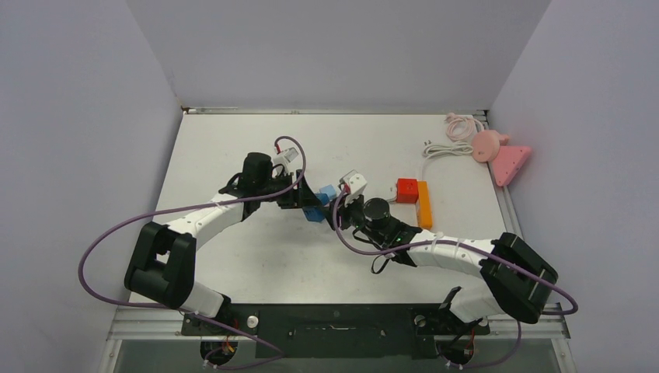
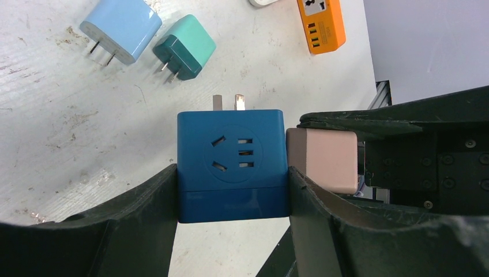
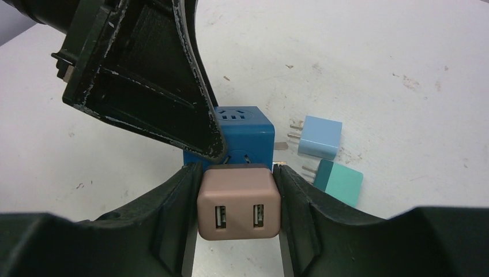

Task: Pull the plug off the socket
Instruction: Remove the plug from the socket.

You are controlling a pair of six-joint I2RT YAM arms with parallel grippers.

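A dark blue cube socket [image 2: 231, 164] is held between the jaws of my left gripper [image 2: 231, 199], shut on its two sides; two prongs stick out of its far face. A pinkish-brown USB plug [image 3: 239, 202] sits against the socket's side, still seated in it. My right gripper [image 3: 237, 199] is shut on this plug, one jaw on each side. The plug also shows in the left wrist view [image 2: 323, 158], beside the socket. In the top view the two grippers meet at the socket [image 1: 314, 212] in the table's middle. The socket also shows in the right wrist view [image 3: 249, 134].
A light blue plug [image 2: 121, 29] and a teal plug [image 2: 184, 53] lie loose on the table beyond the socket. An orange power strip [image 1: 423, 203] with a red cube [image 1: 406, 189] lies to the right. A pink object [image 1: 501, 155] and white cable [image 1: 447, 148] sit at the far right corner.
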